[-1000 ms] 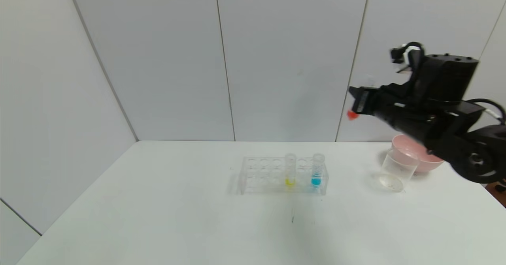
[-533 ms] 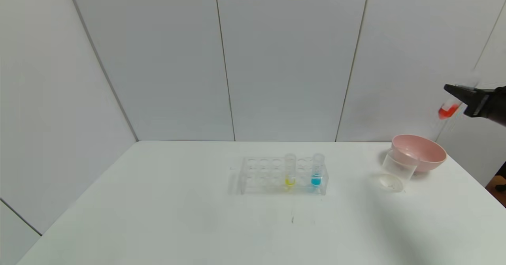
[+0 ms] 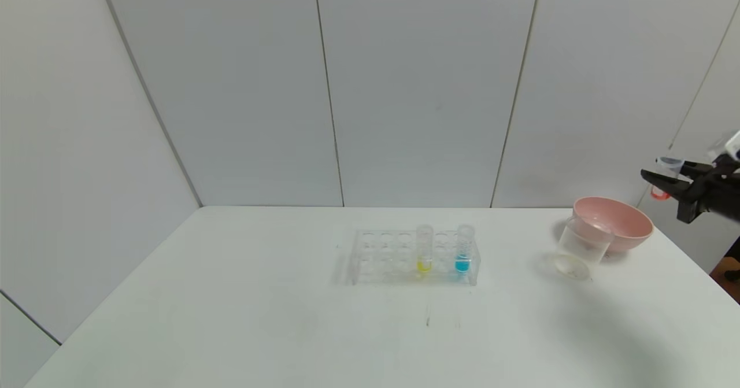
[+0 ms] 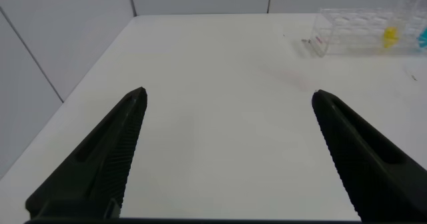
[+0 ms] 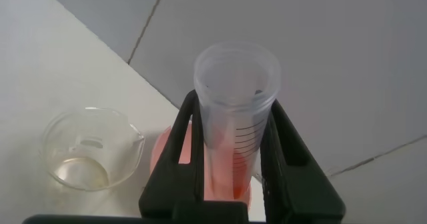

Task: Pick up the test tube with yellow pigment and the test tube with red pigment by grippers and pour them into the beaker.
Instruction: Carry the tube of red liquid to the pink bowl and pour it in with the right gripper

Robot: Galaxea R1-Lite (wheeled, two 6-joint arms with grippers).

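Right wrist view: right tool (image 5: 233, 151) clamps red-pigment tube (image 5: 235, 117), seemingly upright; left tool (image 4: 227, 151) spread wide

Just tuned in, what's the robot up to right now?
The right gripper is shut on the test tube with red pigment, holding it in the air near the pink bowl and the beaker; nothing red is in the beaker. The test tube with yellow pigment sits in the rack beside a blue tube. The left gripper hangs open over the table.

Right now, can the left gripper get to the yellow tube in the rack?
Probably yes: the left gripper is open, with bare table between it and the test tube with yellow pigment, upright in the rack.
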